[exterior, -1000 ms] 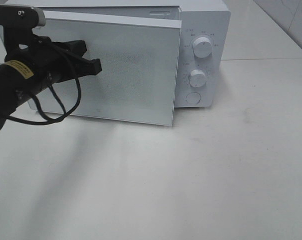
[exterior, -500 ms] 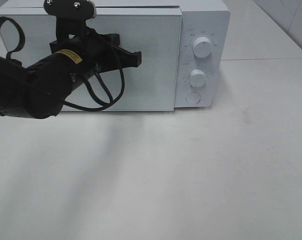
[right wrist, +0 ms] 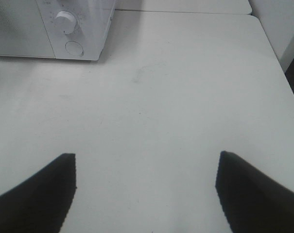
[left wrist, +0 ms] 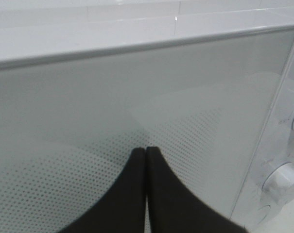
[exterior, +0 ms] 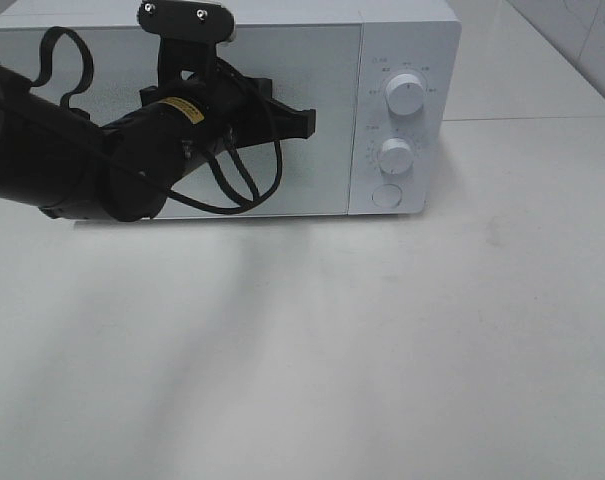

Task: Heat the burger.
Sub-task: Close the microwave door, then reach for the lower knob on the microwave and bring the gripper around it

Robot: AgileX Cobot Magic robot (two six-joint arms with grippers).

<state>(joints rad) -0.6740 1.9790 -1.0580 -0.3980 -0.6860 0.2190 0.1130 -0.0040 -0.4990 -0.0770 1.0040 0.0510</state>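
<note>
White microwave (exterior: 402, 40) at the back of the counter (exterior: 382, 340), its door (exterior: 322, 60) flush shut. Left tool (exterior: 307, 122) is closed, fingers pressed together on nothing, tip at the door's dotted window; contact cannot be told. To the door's right: upper dial (exterior: 406, 95), lower dial (exterior: 395, 155), round button (exterior: 386, 196). Right tool (right wrist: 147, 158) hangs over bare counter, jaws wide apart, nothing between them. Burger out of sight in every view.
</note>
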